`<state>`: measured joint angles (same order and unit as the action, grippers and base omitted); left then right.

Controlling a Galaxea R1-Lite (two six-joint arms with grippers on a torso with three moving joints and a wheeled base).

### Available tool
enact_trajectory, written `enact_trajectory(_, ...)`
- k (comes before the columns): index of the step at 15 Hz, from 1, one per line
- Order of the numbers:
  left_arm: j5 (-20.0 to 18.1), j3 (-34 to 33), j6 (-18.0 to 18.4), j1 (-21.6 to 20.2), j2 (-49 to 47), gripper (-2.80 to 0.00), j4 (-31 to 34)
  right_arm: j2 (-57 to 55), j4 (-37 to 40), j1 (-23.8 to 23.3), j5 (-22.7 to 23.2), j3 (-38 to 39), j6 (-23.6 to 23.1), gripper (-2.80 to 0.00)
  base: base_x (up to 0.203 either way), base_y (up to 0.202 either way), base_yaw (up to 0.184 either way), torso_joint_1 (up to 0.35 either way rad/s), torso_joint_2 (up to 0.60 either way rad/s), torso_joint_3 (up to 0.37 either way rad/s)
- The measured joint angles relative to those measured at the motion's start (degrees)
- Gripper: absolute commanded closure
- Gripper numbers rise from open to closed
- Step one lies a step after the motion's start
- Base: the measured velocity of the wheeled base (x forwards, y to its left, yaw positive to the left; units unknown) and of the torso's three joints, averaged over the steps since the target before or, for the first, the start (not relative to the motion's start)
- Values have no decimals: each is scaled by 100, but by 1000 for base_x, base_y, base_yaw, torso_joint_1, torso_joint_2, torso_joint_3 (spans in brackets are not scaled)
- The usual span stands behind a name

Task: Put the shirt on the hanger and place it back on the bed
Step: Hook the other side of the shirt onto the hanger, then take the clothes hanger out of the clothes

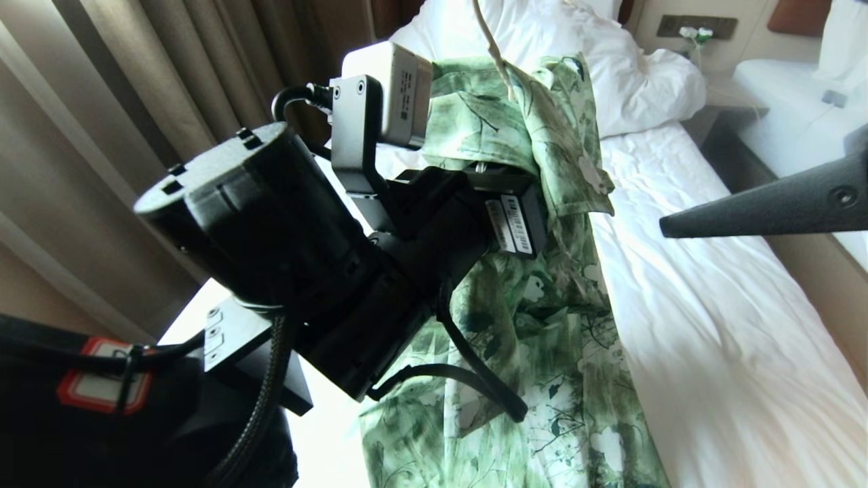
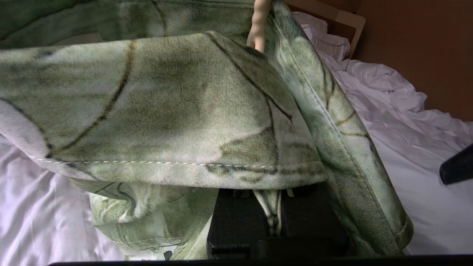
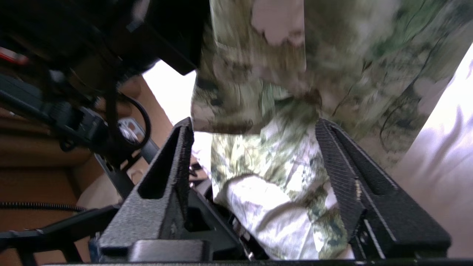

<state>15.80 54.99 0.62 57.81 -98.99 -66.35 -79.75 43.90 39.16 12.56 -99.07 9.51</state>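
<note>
The green floral shirt (image 1: 542,318) hangs from high up, and its lower part trails onto the bed (image 1: 712,305). My left gripper (image 2: 274,210) is shut on a fold of the shirt (image 2: 166,111) near its top, and cloth drapes over the fingers. A short cream piece of the hanger (image 1: 489,41) rises out of the shirt's top; the same piece of the hanger (image 2: 258,26) shows in the left wrist view, and the rest is hidden in the cloth. My right gripper (image 3: 255,147) stands open, facing the shirt (image 3: 281,192), with its one visible finger (image 1: 766,203) right of the shirt and apart from it.
White pillows (image 1: 637,74) lie at the head of the bed. A second white bed (image 1: 786,115) and a nightstand (image 1: 732,102) stand to the right. Beige curtains (image 1: 135,102) hang on the left. My bulky left arm (image 1: 305,257) fills the foreground.
</note>
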Motion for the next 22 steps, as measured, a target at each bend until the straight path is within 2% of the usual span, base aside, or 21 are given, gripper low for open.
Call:
enact_trajectory(1, 10, 0, -2, 45, 32, 0, 28, 26, 9, -5, -10, -208, 0, 0, 0, 0, 0, 0, 0, 0)
enact_trajectory(5, 1, 76, -22, 380, 113, 0, 561, -47, 185, -16, -221, -1042, -74, 0, 0, 0, 0, 0, 0, 0)
enact_trajectory(7, 16, 215, -41, 542, 93, 0, 596, -172, 205, -16, -383, -1293, -155, 0, 0, 0, 0, 0, 0, 0)
enact_trajectory(10, 140, 286, -52, 867, -27, 0, 591, -335, 212, 142, -984, -1389, -663, 0, 0, 0, 0, 0, 0, 0)
enact_trajectory(13, 140, 363, -124, 993, -297, 0, 594, -338, 13, 240, -1159, -1419, -1313, 0, 0, 0, 0, 0, 0, 0)
enact_trajectory(17, 108, 631, -141, 1058, -646, 0, 600, -258, -215, 257, -1154, -1377, -1997, 0, 0, 0, 0, 0, 0, 0)
enact_trajectory(18, 110, 708, -139, 1069, -716, 0, 607, -252, -203, 257, -1154, -1367, -2062, -280, 0, 0, 0, 0, 0, 0)
enact_trajectory(22, 112, 897, -137, 1121, -881, 0, 662, -188, -97, 257, -1159, -1093, -2324, -280, 0, 0, 0, 0, 0, 0)
